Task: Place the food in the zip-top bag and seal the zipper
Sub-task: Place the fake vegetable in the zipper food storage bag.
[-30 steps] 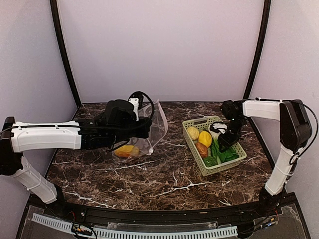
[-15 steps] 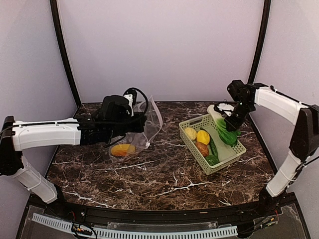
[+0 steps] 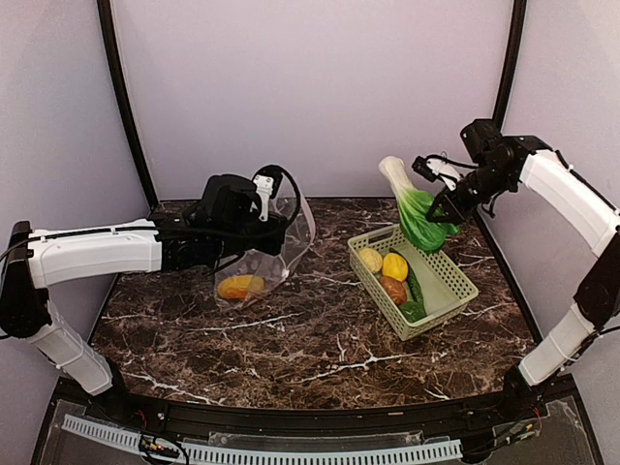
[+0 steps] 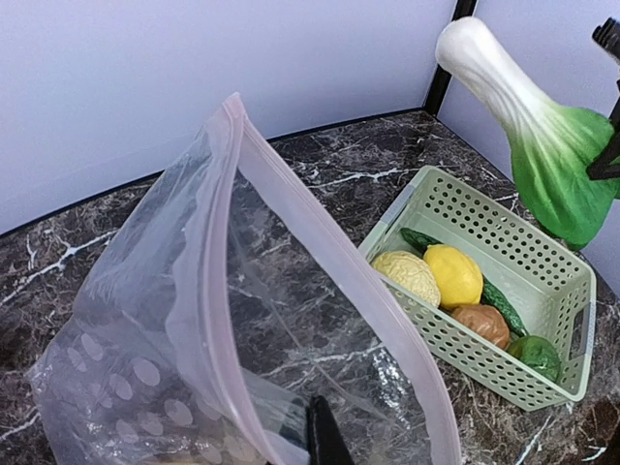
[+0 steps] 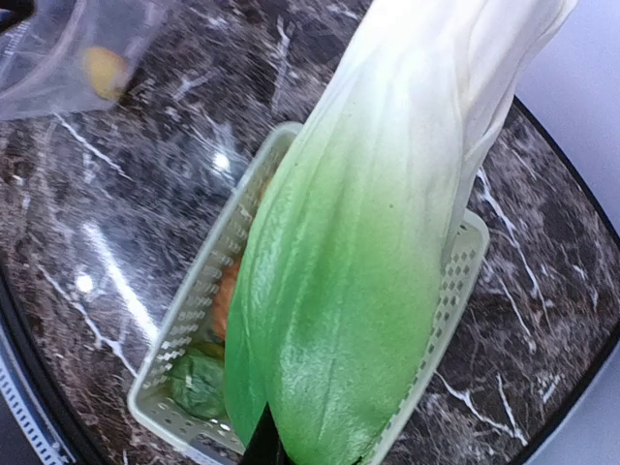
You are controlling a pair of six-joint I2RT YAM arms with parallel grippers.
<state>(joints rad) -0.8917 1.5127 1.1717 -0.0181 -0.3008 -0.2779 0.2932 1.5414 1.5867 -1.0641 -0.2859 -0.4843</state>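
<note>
The top camera looks down from behind my bases at the whole table (image 3: 320, 358). My left wrist camera sees the basket (image 4: 504, 232) beyond my left claw (image 3: 279, 236). My right wrist camera, close, sees it below my right claw (image 3: 444, 208).

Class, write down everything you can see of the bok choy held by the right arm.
The bok choy is one glossy plastic-looking piece: a smooth white stem shading into ribbed bright-green leaves. It hangs in the air, tilted, stem end up, above the far end of the light-green basket, apparently clear of it. Only the right claw touches it, shut on the leafy part.
</note>
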